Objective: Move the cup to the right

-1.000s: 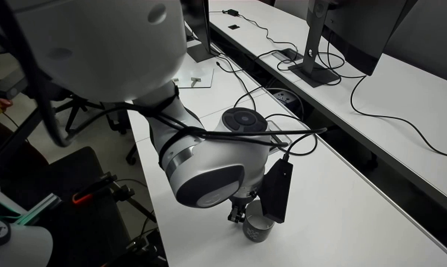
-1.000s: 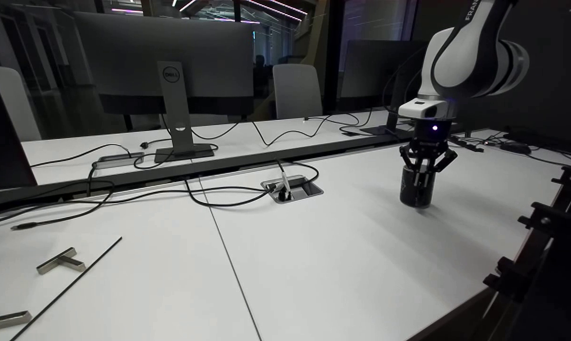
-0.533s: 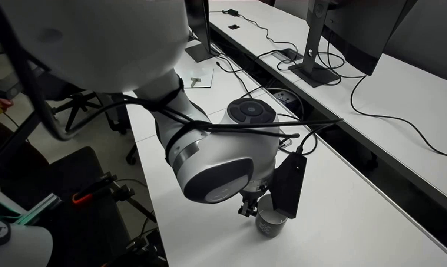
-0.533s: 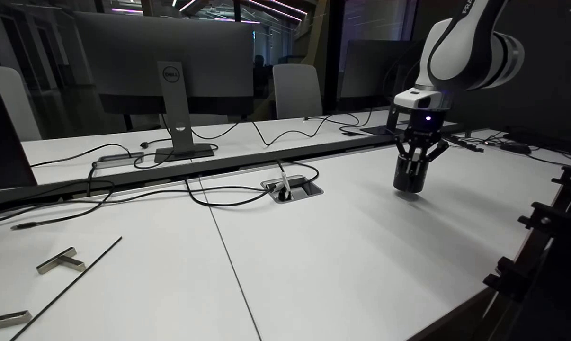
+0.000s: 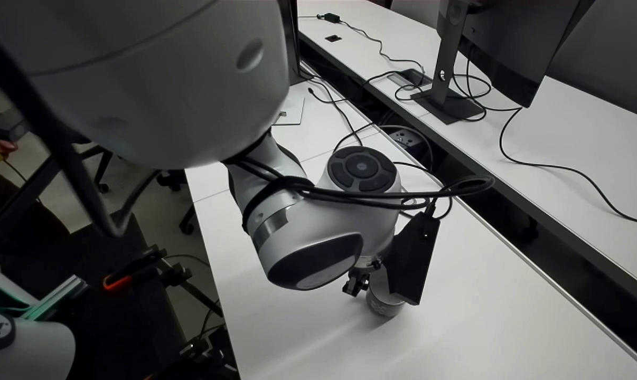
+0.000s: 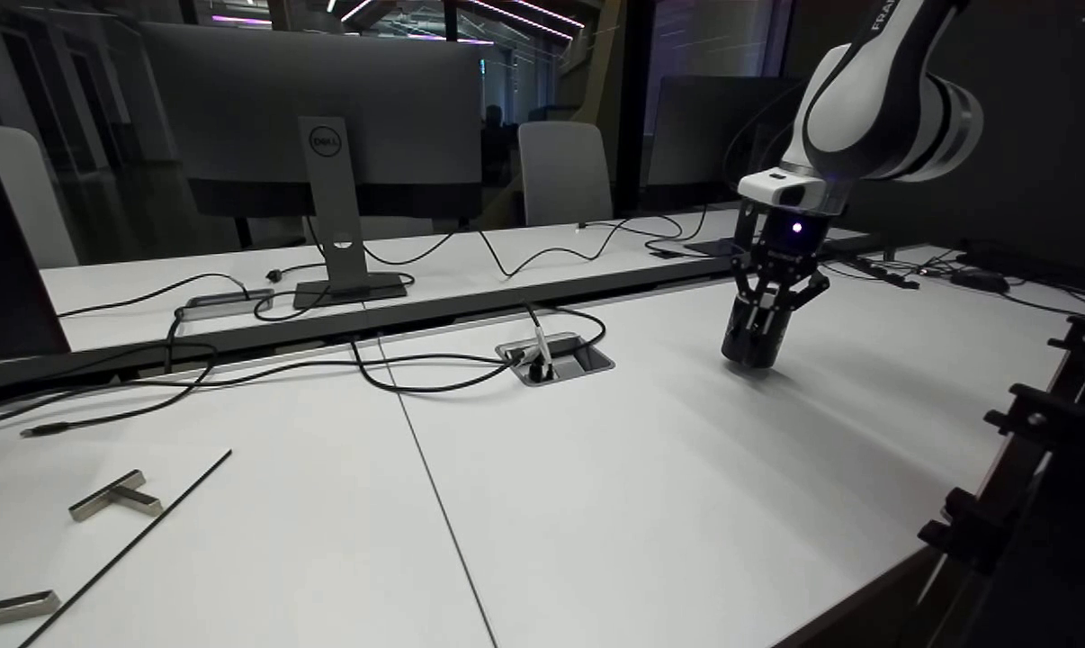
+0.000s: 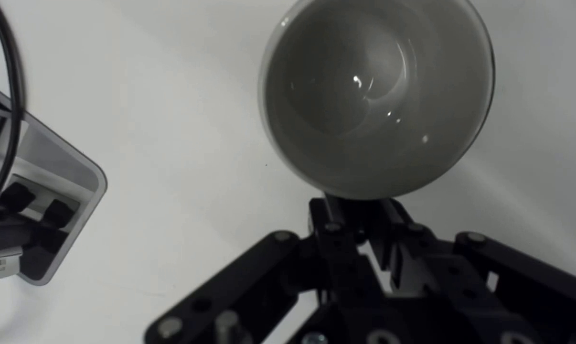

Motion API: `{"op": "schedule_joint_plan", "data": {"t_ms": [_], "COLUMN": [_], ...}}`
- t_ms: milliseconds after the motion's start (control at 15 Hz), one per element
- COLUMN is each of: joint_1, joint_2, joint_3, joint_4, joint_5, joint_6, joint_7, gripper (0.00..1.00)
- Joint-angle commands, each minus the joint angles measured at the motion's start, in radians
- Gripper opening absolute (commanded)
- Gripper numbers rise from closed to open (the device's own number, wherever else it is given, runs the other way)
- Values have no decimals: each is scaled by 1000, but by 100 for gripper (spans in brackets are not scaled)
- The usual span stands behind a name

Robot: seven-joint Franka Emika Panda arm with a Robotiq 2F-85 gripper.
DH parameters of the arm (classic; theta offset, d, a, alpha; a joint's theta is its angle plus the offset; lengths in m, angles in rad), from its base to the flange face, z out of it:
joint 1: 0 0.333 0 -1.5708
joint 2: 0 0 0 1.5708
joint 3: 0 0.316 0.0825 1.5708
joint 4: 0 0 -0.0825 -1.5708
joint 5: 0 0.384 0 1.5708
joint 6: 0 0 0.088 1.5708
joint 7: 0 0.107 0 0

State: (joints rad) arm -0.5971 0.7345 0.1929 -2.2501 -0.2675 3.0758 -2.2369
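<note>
Tool point(image 7: 363, 210), clamped on the cup point(image 7: 376, 98), now holds it tilted and closer to the socket box point(image 6: 590, 361) than a second ago, still apart from it, so the move seems under way, with levelling and release likely left.

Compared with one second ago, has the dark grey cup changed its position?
Yes. In an exterior view, the dark grey cup has moved toward the left of the picture, nearer to the recessed power box, which stays fixed.
</note>
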Motion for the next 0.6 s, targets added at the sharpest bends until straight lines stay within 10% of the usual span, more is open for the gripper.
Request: {"op": "schedule_joint_plan", "data": {"t_ms": [0, 533], "joint_1": [-3, 55], "joint_2": [22, 24], "joint_3": [2, -36], "joint_4": [40, 84], "joint_5": [1, 8], "joint_6": [-12, -87], "joint_7": [-6, 3], "gripper": [4, 4]}}
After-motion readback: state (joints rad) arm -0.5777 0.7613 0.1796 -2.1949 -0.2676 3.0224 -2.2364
